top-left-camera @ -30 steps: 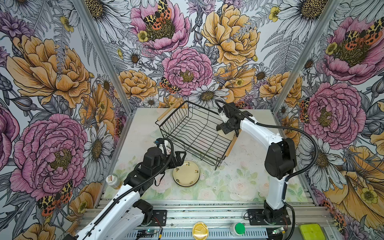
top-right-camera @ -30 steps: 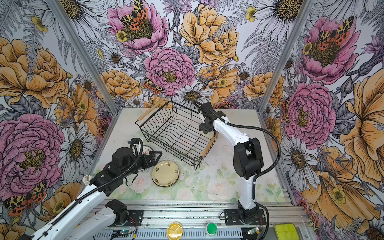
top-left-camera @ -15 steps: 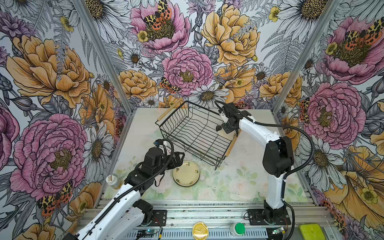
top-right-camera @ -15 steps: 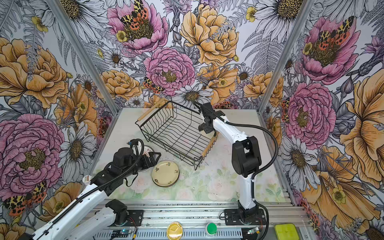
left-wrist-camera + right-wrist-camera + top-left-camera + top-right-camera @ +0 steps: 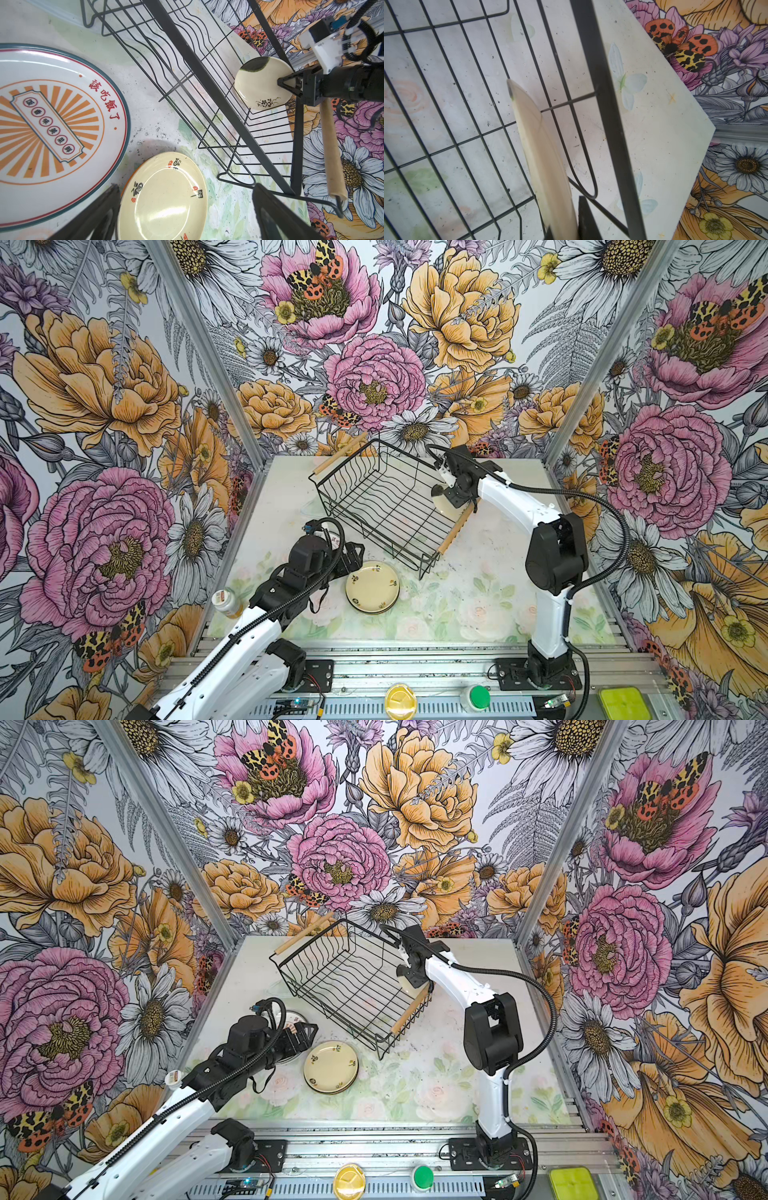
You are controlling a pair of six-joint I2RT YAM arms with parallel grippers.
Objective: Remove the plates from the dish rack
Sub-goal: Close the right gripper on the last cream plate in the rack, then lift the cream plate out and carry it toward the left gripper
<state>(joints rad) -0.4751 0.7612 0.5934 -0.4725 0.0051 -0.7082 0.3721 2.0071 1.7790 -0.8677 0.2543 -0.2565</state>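
Facing floral wallpaper (image 5: 374, 364) and a pale speckled tabletop (image 5: 478, 589), we see the left claw (image 5: 354, 560) released by glossy round plates (image 5: 372, 587), the black wire dish rack (image 5: 207, 80) at centre, and the right claw (image 5: 287, 83) clenched on a cream plate (image 5: 259, 83) standing inside.

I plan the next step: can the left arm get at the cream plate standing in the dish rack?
Probably not: the right pincer grips the cream plate, and the wire wall of the dish rack stands between.

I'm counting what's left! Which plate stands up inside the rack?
The cream plate with a black patch, on edge in the dish rack, held by the right end effector. The calligraphy plate and sunburst plate lie flat outside.
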